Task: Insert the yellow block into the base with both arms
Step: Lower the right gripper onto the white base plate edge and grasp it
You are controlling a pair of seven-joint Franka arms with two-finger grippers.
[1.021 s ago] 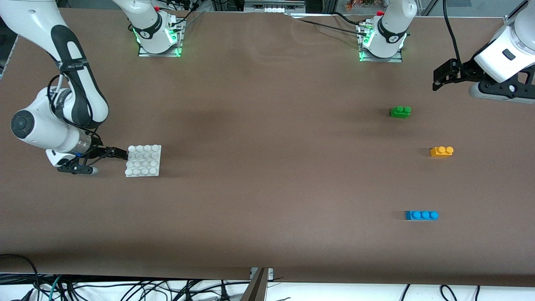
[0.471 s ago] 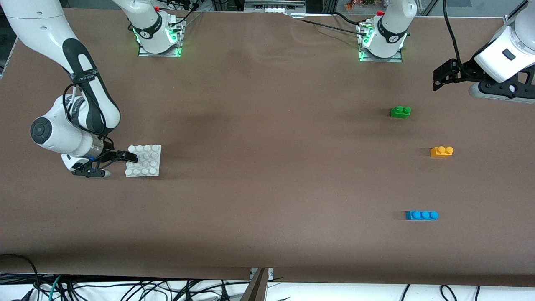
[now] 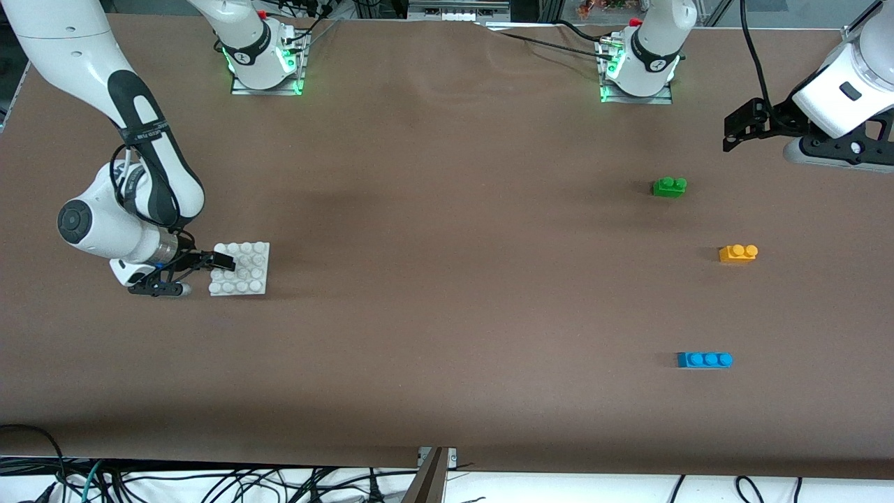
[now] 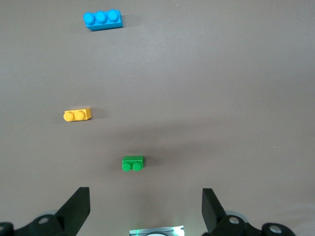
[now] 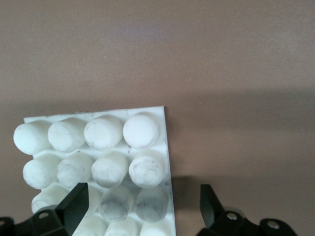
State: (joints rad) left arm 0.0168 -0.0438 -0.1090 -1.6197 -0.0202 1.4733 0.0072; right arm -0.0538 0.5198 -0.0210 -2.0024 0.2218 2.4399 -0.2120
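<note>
The yellow block [image 3: 738,253] [image 4: 77,115] lies on the table toward the left arm's end, with nothing touching it. The white studded base [image 3: 239,269] [image 5: 93,162] lies flat toward the right arm's end. My right gripper [image 3: 215,262] [image 5: 142,209] is low at the base's edge and open. One finger is over the studs and the other is over bare table beside the base's edge. My left gripper [image 3: 730,133] [image 4: 145,209] hangs open and empty above the table at the left arm's end, well away from the yellow block.
A green two-stud brick [image 3: 670,186] [image 4: 133,163] lies farther from the front camera than the yellow block. A blue three-stud brick [image 3: 705,359] [image 4: 102,19] lies nearer. The brown table [image 3: 447,279] stretches between the base and the bricks.
The right arm has slid toward the base, so its gripper now reaches over the base's edge. The left arm, the bricks and the base have not moved.
</note>
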